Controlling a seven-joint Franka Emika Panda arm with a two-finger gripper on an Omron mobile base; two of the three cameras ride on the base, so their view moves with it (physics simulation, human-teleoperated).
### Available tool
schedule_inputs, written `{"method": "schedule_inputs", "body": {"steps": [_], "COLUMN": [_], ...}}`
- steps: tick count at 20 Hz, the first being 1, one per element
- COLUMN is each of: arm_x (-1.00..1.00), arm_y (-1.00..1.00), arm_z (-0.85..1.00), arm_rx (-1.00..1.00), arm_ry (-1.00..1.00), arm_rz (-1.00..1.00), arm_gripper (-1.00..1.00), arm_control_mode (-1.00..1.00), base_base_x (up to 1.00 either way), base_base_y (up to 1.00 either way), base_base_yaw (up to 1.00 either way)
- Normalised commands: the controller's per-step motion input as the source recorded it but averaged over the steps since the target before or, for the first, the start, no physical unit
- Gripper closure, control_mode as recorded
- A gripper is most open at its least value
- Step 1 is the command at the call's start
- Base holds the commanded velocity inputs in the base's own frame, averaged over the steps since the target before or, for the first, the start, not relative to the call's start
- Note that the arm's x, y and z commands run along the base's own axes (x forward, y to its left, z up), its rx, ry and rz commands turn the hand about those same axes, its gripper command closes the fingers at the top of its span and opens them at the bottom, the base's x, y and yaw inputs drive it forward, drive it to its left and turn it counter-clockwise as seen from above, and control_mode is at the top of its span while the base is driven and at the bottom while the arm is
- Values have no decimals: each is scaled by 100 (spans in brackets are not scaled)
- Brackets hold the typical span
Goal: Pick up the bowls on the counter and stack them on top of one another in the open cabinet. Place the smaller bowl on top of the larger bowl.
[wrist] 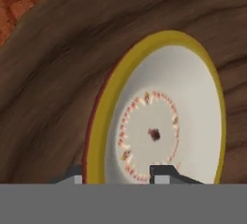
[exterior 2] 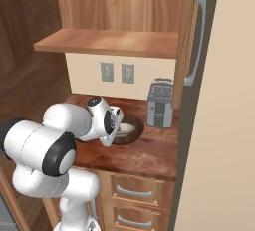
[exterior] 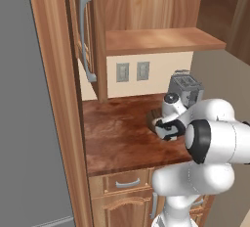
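The smaller bowl (wrist: 164, 102), cream-white with a yellowish rim, lies inside the larger bowl (wrist: 72, 63), dark brown wood-grain, on the counter (exterior: 117, 138). In the right base view the smaller bowl (exterior 2: 127, 128) shows pale inside the larger bowl (exterior 2: 135, 134). My gripper (wrist: 118, 177) hangs low over them, its fingertips (wrist: 164, 174) straddling the smaller bowl's near rim with a gap on the inner side; the jaws stand open and nothing is lifted. The open cabinet's shelf (exterior: 161, 40) above is bare. My arm hides most of the larger bowl (exterior: 151, 118) in the left base view.
A grey toaster (exterior 2: 160, 103) stands on the counter just right of the bowls, near the wall with two outlets (exterior 2: 117, 72). The cabinet door (exterior 2: 191, 41) with its grey bar handle hangs open on the right. Drawers (exterior 2: 132, 192) sit below the counter edge.
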Motion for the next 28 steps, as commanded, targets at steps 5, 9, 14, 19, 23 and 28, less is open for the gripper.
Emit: {"method": "schedule_inputs", "body": {"steps": [5,9,14,19,23,28], "arm_x": [-19,-21,-18,-5,-1,-14], "arm_y": [0,0,-2,-3,-5,-1], "arm_z": [8,9,20,34,38,36], "arm_rx": [0,0,0,0,0,-1], "arm_ry": [0,0,0,5,6,5], "arm_rz": [0,0,0,0,0,-1], "arm_gripper": [-100,-100,-100,-100,-100,-100], "arm_control_mode": [-100,-100,-100,-100,-100,-100], "base_base_x": [0,0,0,0,0,0], "base_base_y": [0,0,0,0,0,0], "base_base_yaw": [0,0,0,0,0,0]}}
